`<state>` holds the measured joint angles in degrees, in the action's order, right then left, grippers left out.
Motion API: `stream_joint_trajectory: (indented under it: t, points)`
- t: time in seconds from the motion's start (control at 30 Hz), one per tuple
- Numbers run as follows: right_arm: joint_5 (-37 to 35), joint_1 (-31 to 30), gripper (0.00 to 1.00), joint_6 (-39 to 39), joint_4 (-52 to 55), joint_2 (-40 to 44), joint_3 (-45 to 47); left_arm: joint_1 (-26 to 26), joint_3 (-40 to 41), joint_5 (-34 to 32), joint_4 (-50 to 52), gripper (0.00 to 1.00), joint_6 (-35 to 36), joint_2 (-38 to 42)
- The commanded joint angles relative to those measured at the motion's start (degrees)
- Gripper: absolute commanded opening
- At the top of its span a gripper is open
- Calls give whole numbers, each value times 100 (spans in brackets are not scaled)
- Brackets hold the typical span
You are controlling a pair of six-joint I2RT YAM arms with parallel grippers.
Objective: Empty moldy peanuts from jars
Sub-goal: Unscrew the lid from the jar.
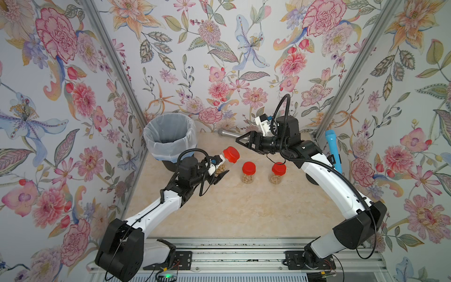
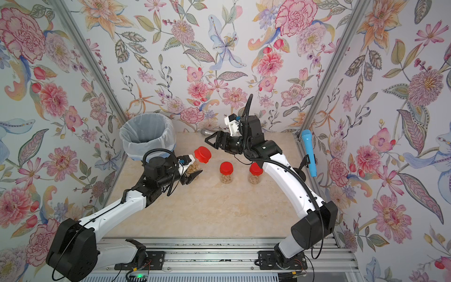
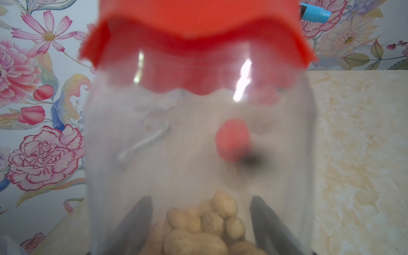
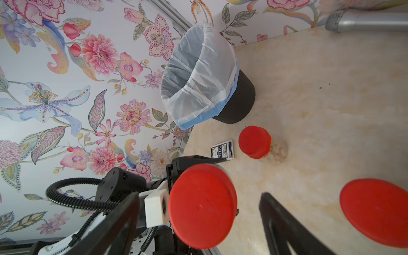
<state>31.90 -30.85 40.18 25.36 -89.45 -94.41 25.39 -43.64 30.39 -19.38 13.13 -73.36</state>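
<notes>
My left gripper (image 1: 220, 169) (image 2: 194, 168) (image 3: 201, 220) is shut on a clear jar (image 1: 220, 164) (image 3: 198, 143), held tilted above the table with its red lid (image 1: 231, 154) (image 4: 202, 206) toward my right gripper. Moldy peanuts (image 3: 198, 225) lie heaped in its lower end. My right gripper (image 1: 240, 141) (image 2: 208, 140) (image 4: 199, 195) is open just beyond that lid, a finger on either side and a gap to each. Two more lidded jars (image 1: 249, 172) (image 1: 277, 172) with peanuts stand upright mid-table. A further jar (image 4: 256, 143) stands nearer the left wall.
A black bin lined with a white bag (image 1: 151, 144) (image 4: 198, 72) stands at the back left. A silver microphone (image 1: 228, 133) lies by the back wall. A blue microphone (image 1: 333, 151) leans at the right wall. A card deck (image 4: 221, 150) lies by the far jar.
</notes>
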Motion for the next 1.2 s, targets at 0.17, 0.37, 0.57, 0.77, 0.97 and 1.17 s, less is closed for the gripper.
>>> stream_joint_trajectory:
  t: [0.17, 0.37, 0.57, 0.77, 0.97, 1.17]
  points:
    - [-394, -263, 87, 152, 583, -239, -192, -51, 127, -188, -330, 31, 129, 122]
    - [-403, -346, 87, 138, 575, -363, -230, -51, 121, -191, -324, 31, 144, 74]
    - [-446, -447, 88, 131, 577, -416, -354, -55, 143, -174, -330, 31, 164, 84]
    - [-441, -474, 89, 112, 574, -459, -385, -51, 145, -183, -330, 31, 165, 75]
    - [-456, -536, 90, 51, 577, -508, -402, -51, 123, -209, -328, 31, 175, 86]
    - [-473, -585, 89, -45, 648, -575, -478, -52, 110, -191, -300, 31, 175, 58]
